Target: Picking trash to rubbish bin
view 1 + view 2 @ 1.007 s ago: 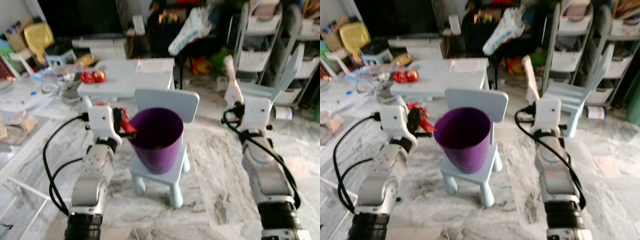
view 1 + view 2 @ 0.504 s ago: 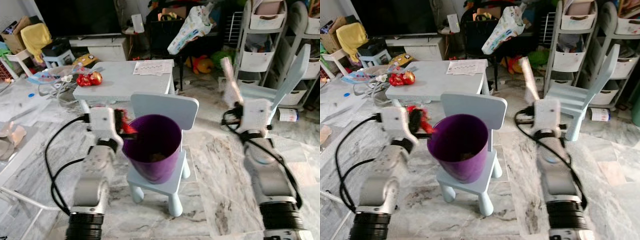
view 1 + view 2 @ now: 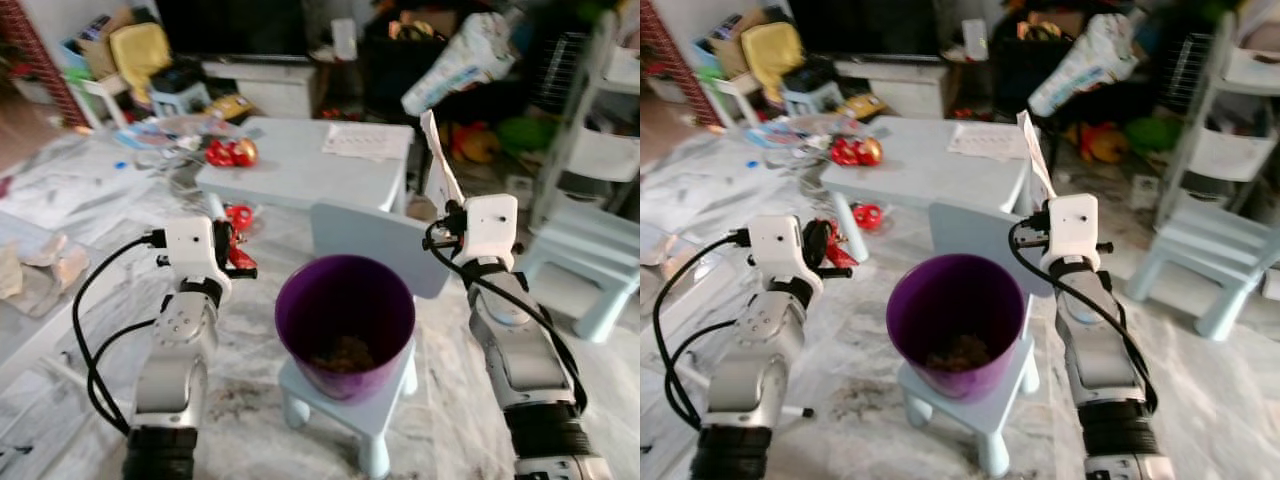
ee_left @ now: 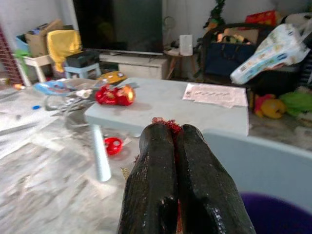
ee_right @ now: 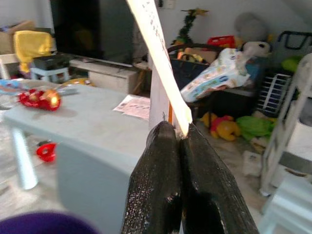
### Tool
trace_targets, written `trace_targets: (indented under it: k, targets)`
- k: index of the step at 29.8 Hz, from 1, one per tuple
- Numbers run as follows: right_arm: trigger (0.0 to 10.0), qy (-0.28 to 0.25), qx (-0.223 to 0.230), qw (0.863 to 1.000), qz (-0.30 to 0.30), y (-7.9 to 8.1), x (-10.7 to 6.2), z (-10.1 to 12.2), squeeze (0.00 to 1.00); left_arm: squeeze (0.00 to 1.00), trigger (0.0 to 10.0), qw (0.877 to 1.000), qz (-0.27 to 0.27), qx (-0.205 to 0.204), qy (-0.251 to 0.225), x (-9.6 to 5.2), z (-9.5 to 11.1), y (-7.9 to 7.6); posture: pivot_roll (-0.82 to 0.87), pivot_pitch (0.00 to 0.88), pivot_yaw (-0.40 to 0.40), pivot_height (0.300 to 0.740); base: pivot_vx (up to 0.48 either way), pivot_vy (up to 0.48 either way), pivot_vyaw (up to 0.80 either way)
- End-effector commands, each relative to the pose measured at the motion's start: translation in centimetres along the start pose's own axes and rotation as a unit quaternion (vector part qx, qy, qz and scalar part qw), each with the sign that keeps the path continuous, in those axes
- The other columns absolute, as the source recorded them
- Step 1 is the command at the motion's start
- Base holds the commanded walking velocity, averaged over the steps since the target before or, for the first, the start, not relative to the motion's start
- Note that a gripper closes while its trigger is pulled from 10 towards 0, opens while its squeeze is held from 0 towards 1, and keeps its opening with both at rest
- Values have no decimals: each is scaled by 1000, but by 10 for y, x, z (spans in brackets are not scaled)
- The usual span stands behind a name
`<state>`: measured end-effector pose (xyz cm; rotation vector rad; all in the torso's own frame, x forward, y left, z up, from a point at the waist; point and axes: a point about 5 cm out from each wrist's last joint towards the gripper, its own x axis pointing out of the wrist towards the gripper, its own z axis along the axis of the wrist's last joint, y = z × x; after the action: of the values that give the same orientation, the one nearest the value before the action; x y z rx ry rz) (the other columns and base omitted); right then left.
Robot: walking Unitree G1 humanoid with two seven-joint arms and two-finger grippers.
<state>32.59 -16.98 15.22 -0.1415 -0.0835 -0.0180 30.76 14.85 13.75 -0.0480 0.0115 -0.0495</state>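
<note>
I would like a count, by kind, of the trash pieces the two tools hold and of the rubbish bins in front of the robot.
Red wrapper, in the left tool: 1
White paper strip, in the right tool: 1
Purple bin, on the small blue chair: 1
Total: 3

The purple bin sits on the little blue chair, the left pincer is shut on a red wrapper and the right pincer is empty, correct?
Not quite. The right pincer is not empty: the right wrist view shows it shut on a pale paper strip. The purple bin does sit on the blue chair, and the left pincer is shut on a red wrapper.
</note>
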Motion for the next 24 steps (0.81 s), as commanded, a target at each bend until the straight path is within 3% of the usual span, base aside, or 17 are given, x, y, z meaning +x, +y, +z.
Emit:
trace_targets:
  k: [1, 15, 19, 24]
  targets:
    - [10000, -3, 6, 1000, 5, 6, 1, 2, 0, 0, 10000, 1000, 7, 4, -8, 0, 4, 6, -1, 43, 54, 740, 0, 0, 0]
    - [10000, 19, 12, 1000, 18, 13, 2, -7, 0, 0, 10000, 999, -3, 18, 28, -7, -15, 2, 6, 52, 58, 740, 0, 0, 0]
    - [10000, 95, 31, 991, 94, 37, -6, -38, 0, 0, 10000, 996, -4, 45, 72, -23, -43, 12, 18, 54, 58, 740, 0, 0, 0]
    - [10000, 130, 34, 981, 139, 49, -16, -51, 0, 0, 10000, 994, -12, 55, 90, -31, -50, 15, 25, 58, 60, 740, 0, 0, 0]
